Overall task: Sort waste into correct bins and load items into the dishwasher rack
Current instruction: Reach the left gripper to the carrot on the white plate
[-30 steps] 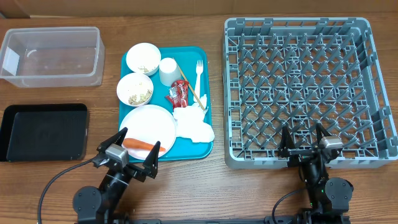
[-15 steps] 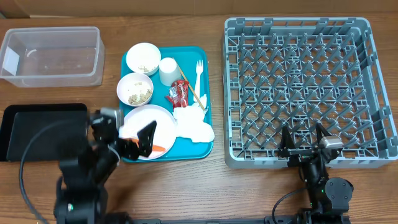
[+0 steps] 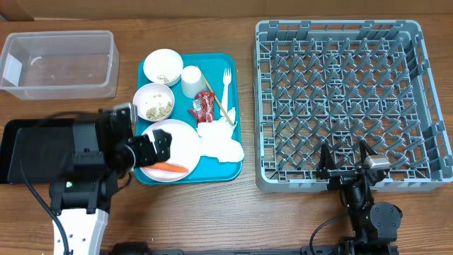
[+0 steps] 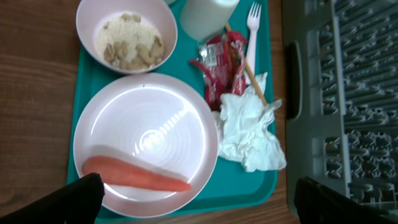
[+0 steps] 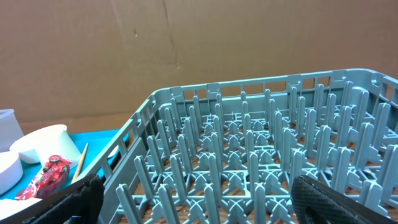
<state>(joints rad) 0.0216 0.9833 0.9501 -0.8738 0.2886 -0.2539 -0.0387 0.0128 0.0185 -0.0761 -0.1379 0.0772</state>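
The left arm (image 3: 79, 185) leans in over the wooden table (image 3: 248, 212). The left hand (image 3: 146, 151) is spread open above the plate (image 3: 180, 142) on the teal tray (image 3: 228, 168), where the carrot (image 3: 168, 168) lies. The right hand (image 3: 345, 166) sits wide open at the rack (image 3: 347, 92)'s near wall. Brown cardboard (image 5: 186, 50) stands behind.

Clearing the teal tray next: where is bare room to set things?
Bare: the clear tub, the rack floor, the table strip between teal tray and rack. The left arm overhangs the black tray. Teal tray is crowded.
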